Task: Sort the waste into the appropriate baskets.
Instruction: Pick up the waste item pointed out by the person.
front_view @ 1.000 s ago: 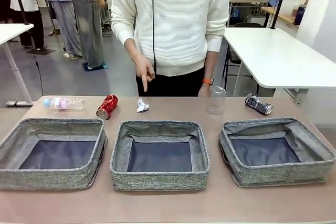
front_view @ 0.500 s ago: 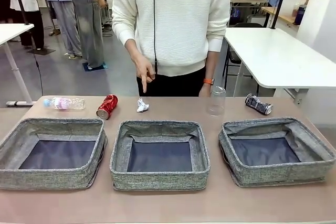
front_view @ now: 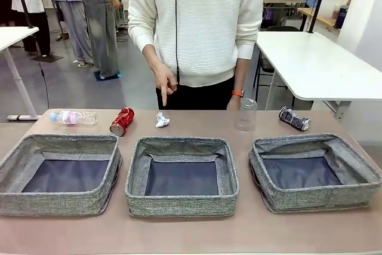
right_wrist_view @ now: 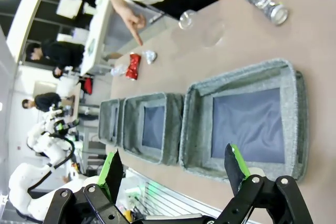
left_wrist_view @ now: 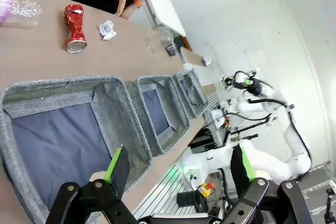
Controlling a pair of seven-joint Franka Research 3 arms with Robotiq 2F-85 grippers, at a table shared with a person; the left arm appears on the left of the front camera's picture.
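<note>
Three grey woven baskets stand in a row near the table's front: left (front_view: 12,159), middle (front_view: 136,171), right (front_view: 358,162). Behind them lie the waste items: a clear bottle with pink label (front_view: 73,117), a crushed red can (front_view: 122,121), a crumpled white paper ball (front_view: 162,119), an upright clear plastic cup (front_view: 245,115) and a crushed dark-silver can (front_view: 293,118). The person's hand (front_view: 163,85) points a finger down at the paper ball. My left gripper (left_wrist_view: 178,169) hangs open on the near side of the left basket (left_wrist_view: 126,108). My right gripper (right_wrist_view: 173,171) is open on the near side of the right basket (right_wrist_view: 191,119).
A person in a white sweater (front_view: 197,22) stands at the far side of the table. A white table (front_view: 316,64) stands behind on the right. Bare brown tabletop (front_view: 197,231) runs in front of the baskets.
</note>
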